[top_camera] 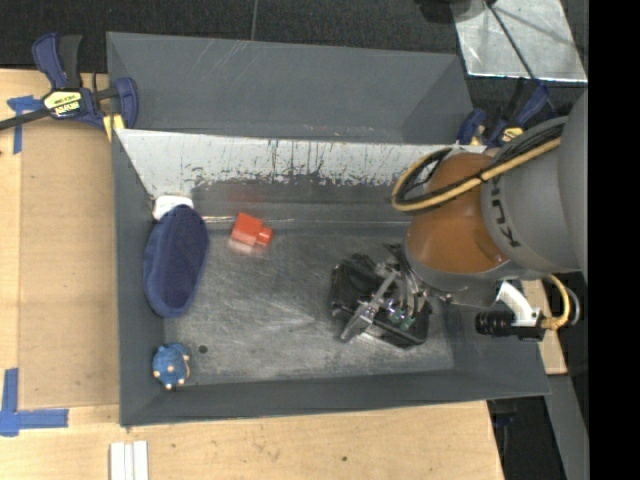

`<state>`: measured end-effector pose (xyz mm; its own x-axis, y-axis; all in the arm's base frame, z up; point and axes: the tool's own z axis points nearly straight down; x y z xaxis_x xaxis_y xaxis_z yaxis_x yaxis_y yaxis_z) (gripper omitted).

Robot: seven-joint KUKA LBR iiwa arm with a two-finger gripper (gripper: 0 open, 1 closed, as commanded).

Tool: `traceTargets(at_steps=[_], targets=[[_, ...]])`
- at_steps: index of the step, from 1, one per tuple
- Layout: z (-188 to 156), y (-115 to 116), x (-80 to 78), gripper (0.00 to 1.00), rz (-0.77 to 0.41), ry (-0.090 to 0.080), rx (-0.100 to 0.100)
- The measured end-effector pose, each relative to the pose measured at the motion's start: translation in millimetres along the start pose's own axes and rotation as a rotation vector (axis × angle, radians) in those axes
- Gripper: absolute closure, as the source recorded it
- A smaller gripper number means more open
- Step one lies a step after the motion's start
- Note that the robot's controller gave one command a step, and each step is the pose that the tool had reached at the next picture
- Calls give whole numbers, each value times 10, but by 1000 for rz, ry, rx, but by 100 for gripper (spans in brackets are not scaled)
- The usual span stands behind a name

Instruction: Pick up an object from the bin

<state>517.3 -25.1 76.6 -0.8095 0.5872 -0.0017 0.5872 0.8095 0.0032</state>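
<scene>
My gripper (385, 305) is low over the bin floor, right of the middle, reaching in from the right. A black shape (349, 280) sits tight against its left side; I cannot tell whether that is a loose thing or part of the gripper. The nearest plainly loose thing is a small orange-red block (250, 234), well to the left near the back wall and apart from the gripper.
A long dark-blue padded thing with a white end (176, 260) lies along the left wall. A small round blue toy with yellow spots (171, 365) sits in the front left corner. The arm's orange cover and cables hang over the bin's right side.
</scene>
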Motion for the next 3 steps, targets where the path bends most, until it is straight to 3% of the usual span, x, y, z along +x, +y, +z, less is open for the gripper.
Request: traceTargets(at_steps=[1, 2, 3], targets=[[-32, 8, -53, 100, 3, -17, -5], [-135, -5, -57, 100, -1, 0, 4], [-877, -7, -68, 100, -3, -1, 2]])
